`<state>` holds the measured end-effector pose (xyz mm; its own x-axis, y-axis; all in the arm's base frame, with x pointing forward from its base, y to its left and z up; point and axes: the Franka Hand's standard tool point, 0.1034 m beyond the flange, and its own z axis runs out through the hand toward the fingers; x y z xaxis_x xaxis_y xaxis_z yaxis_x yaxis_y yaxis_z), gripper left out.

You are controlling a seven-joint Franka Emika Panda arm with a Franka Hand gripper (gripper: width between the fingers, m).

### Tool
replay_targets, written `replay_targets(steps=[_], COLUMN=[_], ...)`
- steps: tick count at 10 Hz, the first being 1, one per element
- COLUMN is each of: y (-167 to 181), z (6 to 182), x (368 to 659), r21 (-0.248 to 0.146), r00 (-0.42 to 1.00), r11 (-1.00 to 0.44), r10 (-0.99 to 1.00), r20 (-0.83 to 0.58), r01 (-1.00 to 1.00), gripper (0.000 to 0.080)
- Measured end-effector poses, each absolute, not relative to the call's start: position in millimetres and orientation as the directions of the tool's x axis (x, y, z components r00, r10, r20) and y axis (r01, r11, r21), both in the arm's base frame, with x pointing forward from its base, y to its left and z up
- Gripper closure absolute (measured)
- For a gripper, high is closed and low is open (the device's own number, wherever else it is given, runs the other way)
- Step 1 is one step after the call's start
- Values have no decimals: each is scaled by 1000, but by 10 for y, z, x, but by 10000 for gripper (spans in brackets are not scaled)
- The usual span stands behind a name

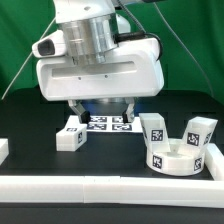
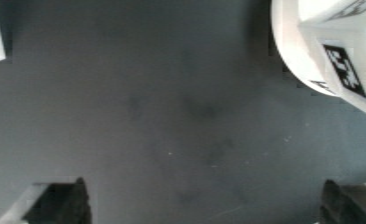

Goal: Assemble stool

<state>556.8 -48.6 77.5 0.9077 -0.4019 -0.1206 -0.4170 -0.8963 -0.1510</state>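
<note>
The round white seat (image 1: 176, 160) lies at the exterior view's right, near the front rail. Two tagged legs (image 1: 155, 128) (image 1: 201, 131) stand upright at its far edge; whether they are joined to it I cannot tell. A third leg (image 1: 72, 136) lies on the dark table left of centre. My gripper (image 1: 103, 108) hangs over the middle of the table, between that leg and the seat, open with nothing between its fingers. In the wrist view the gripper (image 2: 205, 205) shows both fingertips (image 2: 55, 204) wide apart over bare table, and a curved white tagged part (image 2: 333, 50) sits at the picture's edge.
The marker board (image 1: 108, 124) lies flat just behind the gripper. A long white rail (image 1: 110, 188) runs along the front and turns up the right side (image 1: 214, 160). A short white block (image 1: 4, 150) sits at the left edge. A green backdrop stands behind.
</note>
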Motion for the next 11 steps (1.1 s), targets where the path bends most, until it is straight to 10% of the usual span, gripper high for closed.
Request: replay_targets(steps=[5, 11], y=[-1186, -1170], z=[453, 444], x=[5282, 5187], r21=[-111, -122], r00=[923, 908], r11=[-917, -923], r10=[-376, -323], r20=[-78, -265], r01=[-383, -364], gripper=[150, 150])
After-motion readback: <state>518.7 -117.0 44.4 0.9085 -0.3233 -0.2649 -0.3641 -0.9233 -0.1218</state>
